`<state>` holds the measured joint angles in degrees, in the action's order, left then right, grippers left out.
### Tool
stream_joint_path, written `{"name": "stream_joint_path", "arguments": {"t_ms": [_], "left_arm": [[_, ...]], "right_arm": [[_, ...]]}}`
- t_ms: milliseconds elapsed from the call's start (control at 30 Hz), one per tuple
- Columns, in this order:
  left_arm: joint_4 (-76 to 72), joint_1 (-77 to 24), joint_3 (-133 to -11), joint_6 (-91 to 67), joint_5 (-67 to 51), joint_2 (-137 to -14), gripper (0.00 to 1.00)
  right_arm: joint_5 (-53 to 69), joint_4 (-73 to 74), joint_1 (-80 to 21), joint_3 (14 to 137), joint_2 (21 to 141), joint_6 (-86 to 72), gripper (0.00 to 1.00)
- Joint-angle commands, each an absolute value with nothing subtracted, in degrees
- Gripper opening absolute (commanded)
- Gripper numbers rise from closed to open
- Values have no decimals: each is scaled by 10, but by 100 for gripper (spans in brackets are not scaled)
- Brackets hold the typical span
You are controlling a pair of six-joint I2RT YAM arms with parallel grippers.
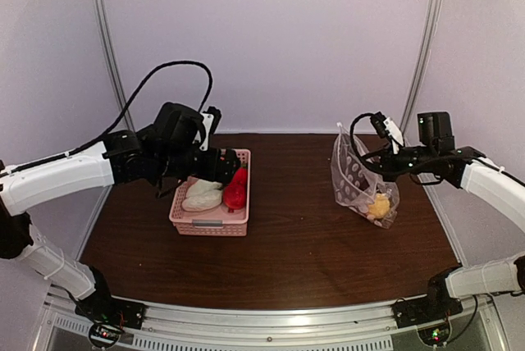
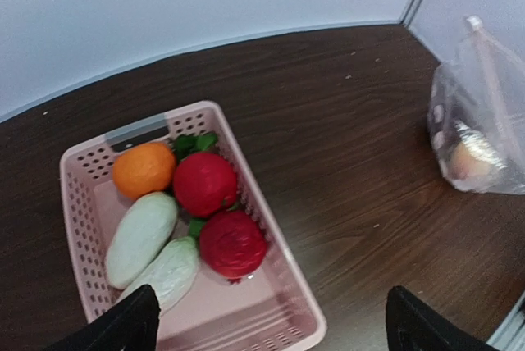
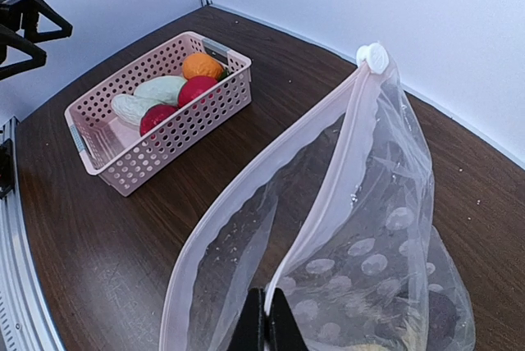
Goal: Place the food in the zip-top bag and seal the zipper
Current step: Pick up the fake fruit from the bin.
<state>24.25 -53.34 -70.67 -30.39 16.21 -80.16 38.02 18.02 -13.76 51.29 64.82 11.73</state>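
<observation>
The pink basket point(image 2: 271, 236) holds the food: an orange piece point(image 2: 143, 169), two red pieces point(image 2: 204, 183) point(image 2: 233, 242) and two whitish-and-green pieces point(image 2: 141, 238). My left gripper point(image 2: 275, 326) hangs open above the basket's near end, holding nothing. The zip-top bag point(image 3: 394, 228) stands at the right with its mouth gaping and a yellow food piece point(image 1: 379, 206) at its bottom. My right gripper point(image 3: 268, 318) is shut on the bag's zipper point(image 3: 328, 195) strip, holding that edge up. A white slider point(image 3: 373, 56) sits at the zipper's far end.
The basket point(image 1: 209, 228) sits left of centre on the dark wooden table point(image 1: 295, 244), the bag point(image 1: 354, 175) about a basket's length to its right. White walls close the back and both sides. A metal rail point(image 1: 271, 322) runs along the near edge.
</observation>
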Motion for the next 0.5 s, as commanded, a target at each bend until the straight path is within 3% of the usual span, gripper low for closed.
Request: {"name": "stream_joint_path", "arguments": {"t_ms": [0, 167, 467], "left_arm": [[374, -497, -664, -243, 215, -786, 98], [330, -447, -627, -199, 92, -801, 94], [301, -372, -721, -145, -85, -977, 78]], "right_arm": [[335, 262, -134, 549, 636, 162, 0], [317, 292, -134, 549, 625, 172, 0], [319, 222, -134, 468, 606, 164, 0]]}}
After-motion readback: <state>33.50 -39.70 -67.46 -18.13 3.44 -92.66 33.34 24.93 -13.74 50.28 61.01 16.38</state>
